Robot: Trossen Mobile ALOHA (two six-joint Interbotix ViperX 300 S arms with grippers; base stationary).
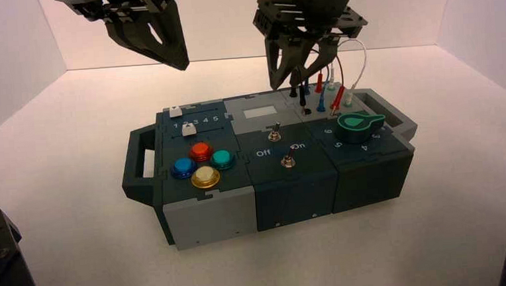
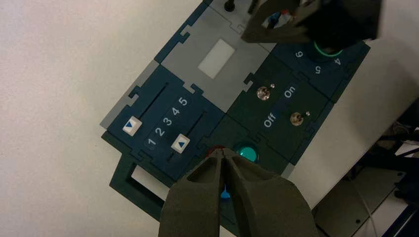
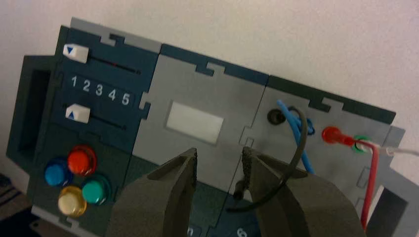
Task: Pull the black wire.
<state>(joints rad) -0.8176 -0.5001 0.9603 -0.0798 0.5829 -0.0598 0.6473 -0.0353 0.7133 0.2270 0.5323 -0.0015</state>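
Your right gripper hangs over the wire block with fingers apart, holding nothing. The black wire arches just beside one finger, not between them: close now and you could miss it or snag the blue lead. Left gripper, fingers together, waits over the buttons.

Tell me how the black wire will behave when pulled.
The black wire is thin and arches, so it likely flexes before tightening. Its slim plug stands upright in the box, so it probably slides straight out. The right gripper hovers open above.
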